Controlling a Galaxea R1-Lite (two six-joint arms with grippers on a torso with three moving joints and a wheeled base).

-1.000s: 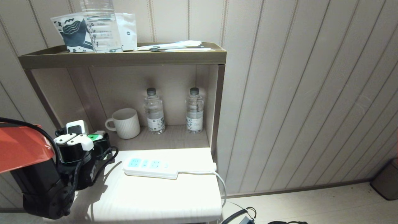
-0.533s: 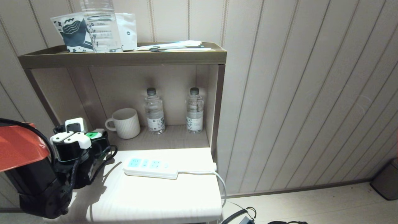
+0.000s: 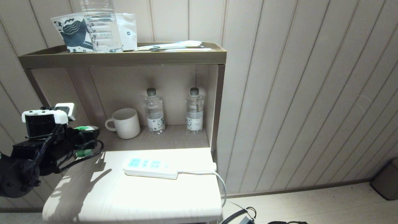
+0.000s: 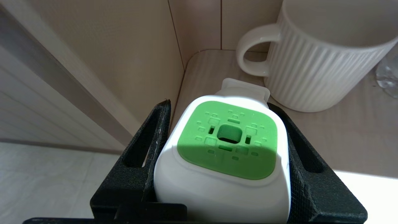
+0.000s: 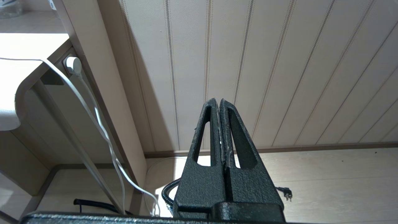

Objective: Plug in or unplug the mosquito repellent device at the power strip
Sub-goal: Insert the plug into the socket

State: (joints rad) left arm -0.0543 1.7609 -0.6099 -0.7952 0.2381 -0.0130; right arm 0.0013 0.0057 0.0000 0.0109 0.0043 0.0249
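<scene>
My left gripper point(image 3: 88, 140) is shut on the mosquito repellent device point(image 3: 83, 128) and holds it over the table's far left corner, left of the mug. In the left wrist view the device point(image 4: 227, 149) shows a white head with a green vented centre, and the black fingers point(image 4: 155, 137) press on both its sides. Its prongs are hidden. The power strip point(image 3: 150, 167) lies flat on the white table with nothing plugged into its pale-blue sockets, well to the right of the device. My right gripper point(image 5: 219, 101) hangs shut and empty, low beside the table.
A ribbed white mug point(image 3: 126, 123) and two water bottles point(image 3: 154, 111) stand in the open shelf behind the table point(image 3: 140, 199). The strip's white cord point(image 3: 202, 172) runs off the right edge. A panelled wall is to the right.
My left arm has swung back to the left and its wrist has risen and turned more level. The device has gone with it, away from the table's middle; the orange arm cover has left the view.
</scene>
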